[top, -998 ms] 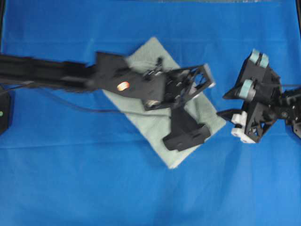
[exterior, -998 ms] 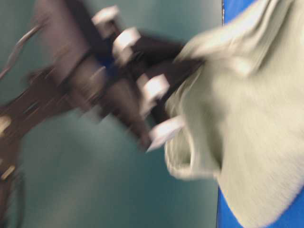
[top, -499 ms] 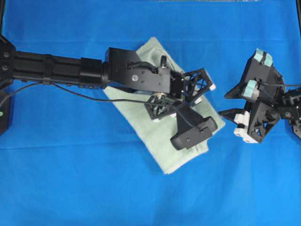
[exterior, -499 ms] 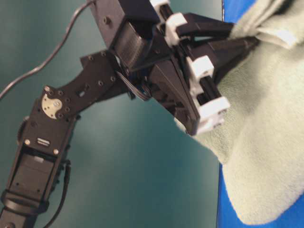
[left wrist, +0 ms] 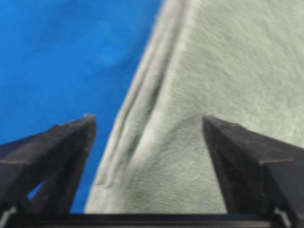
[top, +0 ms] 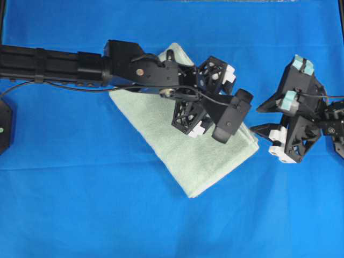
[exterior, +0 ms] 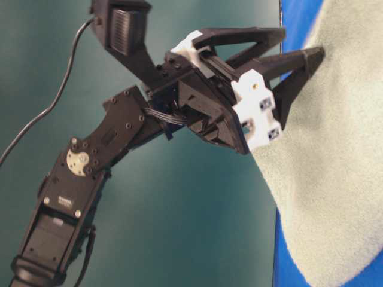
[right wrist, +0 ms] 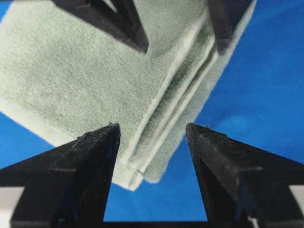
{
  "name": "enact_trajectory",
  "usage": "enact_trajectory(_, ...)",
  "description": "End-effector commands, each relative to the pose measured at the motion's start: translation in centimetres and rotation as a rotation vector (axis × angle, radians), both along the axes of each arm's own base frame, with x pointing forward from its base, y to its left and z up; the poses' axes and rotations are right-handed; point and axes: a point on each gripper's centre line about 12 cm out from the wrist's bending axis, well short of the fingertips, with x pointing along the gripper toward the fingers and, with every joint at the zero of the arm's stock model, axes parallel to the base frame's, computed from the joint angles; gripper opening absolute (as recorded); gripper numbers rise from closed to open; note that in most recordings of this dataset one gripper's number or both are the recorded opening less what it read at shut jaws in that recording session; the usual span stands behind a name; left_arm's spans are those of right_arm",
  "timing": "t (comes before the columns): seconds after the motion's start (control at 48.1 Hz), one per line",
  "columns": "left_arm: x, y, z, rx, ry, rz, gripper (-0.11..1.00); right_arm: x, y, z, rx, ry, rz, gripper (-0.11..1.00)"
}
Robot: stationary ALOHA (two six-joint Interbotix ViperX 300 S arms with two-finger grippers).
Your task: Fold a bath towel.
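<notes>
The left gripper (left wrist: 149,126) stands spread and empty over the bath towel (top: 183,145), hiding part of its upper end. The folded towel lies beneath it, long axis diagonal. Beside the towel's corner, the right gripper (right wrist: 152,130) gapes empty.

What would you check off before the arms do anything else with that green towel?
1. Left gripper has jaws open, nothing held: ok.
2. Right gripper open, off the cloth: ok.
3. Pale sage-green terry bath towel lies folded flat on the bright blue table covering: ok.
4. Stacked layer edges lined up: ok, roughly.
5. Left fingertips clear of the towel: ok.
</notes>
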Motion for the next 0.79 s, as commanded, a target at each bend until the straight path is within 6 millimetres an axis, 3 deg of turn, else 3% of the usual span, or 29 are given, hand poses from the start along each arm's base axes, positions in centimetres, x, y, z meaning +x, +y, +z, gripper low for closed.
enact_trajectory(0.0, -0.4, 0.1, 3.1, 0.0, -0.086, 0.012, 0.87, 0.0, 0.1, 1.0, 0.004, -0.038, 0.007, 0.61)
enact_trajectory(0.146, -1.7, -0.1, 5.4, -0.024, -0.138, 0.039, 0.85, 0.1, 0.1, 2.1, 0.003, -0.084, 0.019, 0.61)
enact_trajectory(0.312, -4.7, -0.5, 8.8, -0.095, -0.21, 0.118, 0.84, 0.8, 0.2, 3.2, -0.024, -0.134, 0.051, 0.61)
enact_trajectory(0.416, -7.3, -0.7, 11.1, -0.204, -0.286, 0.228, 0.83, 1.1, 0.1, 4.0, -0.05, -0.156, 0.063, 0.61)
enact_trajectory(0.624, -12.7, -2.3, 15.6, -0.32, -0.477, 0.266, 0.81, 1.5, -0.1, 5.9, -0.109, -0.213, 0.083, 0.61)
enact_trajectory(0.77, -17.0, -3.0, 17.4, -0.392, -0.588, 0.274, 0.8, 0.9, -0.5, 7.6, -0.148, -0.271, 0.094, 0.61)
